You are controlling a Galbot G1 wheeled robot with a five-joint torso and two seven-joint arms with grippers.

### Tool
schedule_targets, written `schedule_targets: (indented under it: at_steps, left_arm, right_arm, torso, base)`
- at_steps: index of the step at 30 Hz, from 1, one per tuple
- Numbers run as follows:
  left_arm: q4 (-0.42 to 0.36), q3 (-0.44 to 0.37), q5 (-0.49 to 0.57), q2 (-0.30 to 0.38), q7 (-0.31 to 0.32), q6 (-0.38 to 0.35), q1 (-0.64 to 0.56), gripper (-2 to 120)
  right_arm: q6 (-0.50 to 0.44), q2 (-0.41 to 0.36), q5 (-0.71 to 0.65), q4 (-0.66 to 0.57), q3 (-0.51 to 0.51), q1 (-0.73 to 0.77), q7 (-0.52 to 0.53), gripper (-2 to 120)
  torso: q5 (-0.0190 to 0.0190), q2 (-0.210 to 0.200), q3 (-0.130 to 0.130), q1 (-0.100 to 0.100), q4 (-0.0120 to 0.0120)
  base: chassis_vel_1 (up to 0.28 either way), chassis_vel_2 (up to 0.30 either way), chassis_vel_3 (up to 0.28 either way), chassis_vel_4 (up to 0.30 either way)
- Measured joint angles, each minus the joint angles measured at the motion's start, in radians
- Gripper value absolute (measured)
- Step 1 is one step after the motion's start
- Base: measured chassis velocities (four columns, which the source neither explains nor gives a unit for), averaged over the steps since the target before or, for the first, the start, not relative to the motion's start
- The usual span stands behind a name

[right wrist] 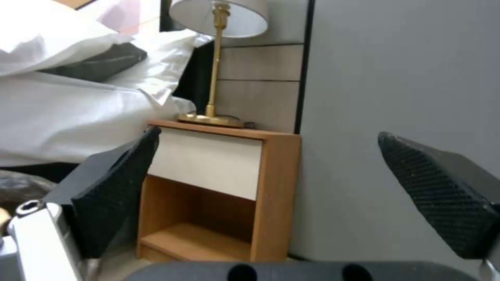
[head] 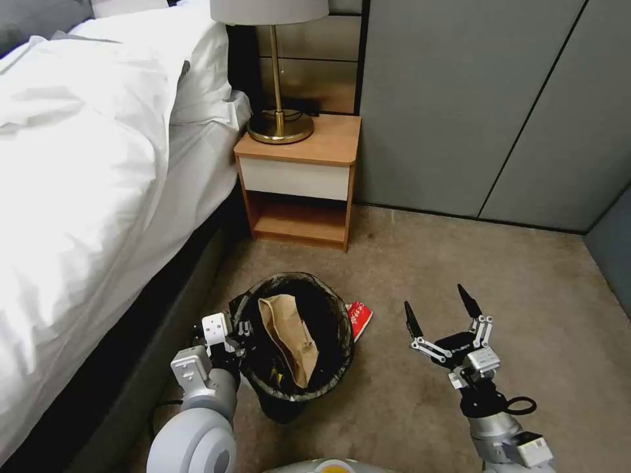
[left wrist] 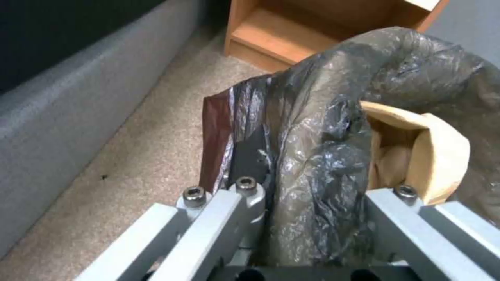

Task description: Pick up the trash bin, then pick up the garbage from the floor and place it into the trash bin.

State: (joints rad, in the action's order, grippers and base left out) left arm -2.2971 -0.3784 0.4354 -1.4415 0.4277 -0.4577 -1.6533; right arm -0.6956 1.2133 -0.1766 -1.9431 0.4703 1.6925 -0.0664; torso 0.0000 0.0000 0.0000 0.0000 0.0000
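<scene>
Trash bin: lower centre of the head view, on the carpet beside the bed, brown paper bag inside.
Left gripper: clamped on the bin's bag-lined rim.
Right gripper: lower right, spread wide, holding nothing.
Garbage: red-and-white packet touching the bin's right side.

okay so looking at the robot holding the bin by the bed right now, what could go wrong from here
The left gripper seems to pinch mainly the crinkled bag at the trash bin rim, so the liner could slip or tear. The tall brown paper bag inside could tip out if the bin tilts. The red-and-white packet lies partly behind the bin, awkward for the open right gripper.
</scene>
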Motion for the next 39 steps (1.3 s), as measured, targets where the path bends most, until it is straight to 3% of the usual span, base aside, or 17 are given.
schedule_targets:
  at_steps: [15,19,21,23,26,28,31,39]
  left_arm:
    - [-0.009,-0.033,0.012,-0.009,0.013,0.000,0.021,83]
    - [-0.004,-0.046,0.023,-0.017,0.023,0.000,0.032,83]
    - [-0.001,-0.059,0.034,-0.023,0.026,-0.001,0.042,83]
    - [0.004,-0.079,0.049,-0.032,0.029,-0.004,0.052,83]
    - [0.006,-0.091,0.055,-0.039,0.032,-0.005,0.053,83]
    - [0.006,-0.096,0.056,-0.041,0.033,-0.005,0.053,83]
    - [0.009,-0.106,0.062,-0.049,0.033,-0.006,0.058,83]
    - [0.016,-0.107,0.062,-0.055,0.033,-0.008,0.054,83]
  right_arm:
    - [0.074,-0.030,-0.031,0.026,-0.011,-0.104,0.031,100]
    - [0.185,-0.043,-0.072,0.033,-0.040,-0.177,0.105,100]
    - [0.288,-0.051,-0.128,0.055,-0.076,-0.252,0.148,100]
    - [0.405,-0.048,-0.198,0.115,-0.166,-0.374,0.209,100]
    - [0.490,-0.028,-0.265,0.192,-0.252,-0.495,0.277,100]
    - [0.517,-0.011,-0.287,0.234,-0.291,-0.545,0.301,100]
    - [0.558,0.056,-0.301,0.404,-0.382,-0.680,0.362,100]
    - [0.649,0.152,-0.331,0.652,-0.528,-0.824,0.424,100]
  torso:
    - [0.0000,0.000,0.000,0.000,-0.0003]
    - [-0.0001,0.000,0.000,0.000,-0.0001]
    - [-0.0002,0.000,0.000,0.000,-0.0003]
    - [0.0001,0.000,0.000,0.000,-0.0001]
    - [-0.0003,0.000,0.000,0.000,0.0004]
    - [-0.0004,0.000,0.000,0.000,0.0001]
    - [-0.0009,0.000,0.000,0.000,0.0003]
    - [0.0003,0.000,0.000,0.000,0.0001]
  base:
    - [0.000,0.000,0.000,0.000]
    - [0.000,0.000,0.000,0.000]
    - [0.000,0.000,0.000,0.000]
    - [0.000,0.000,0.000,0.000]
    - [0.000,0.000,0.000,0.000]
    - [0.000,0.000,0.000,0.000]
    - [0.000,0.000,0.000,0.000]
    - [0.000,0.000,0.000,0.000]
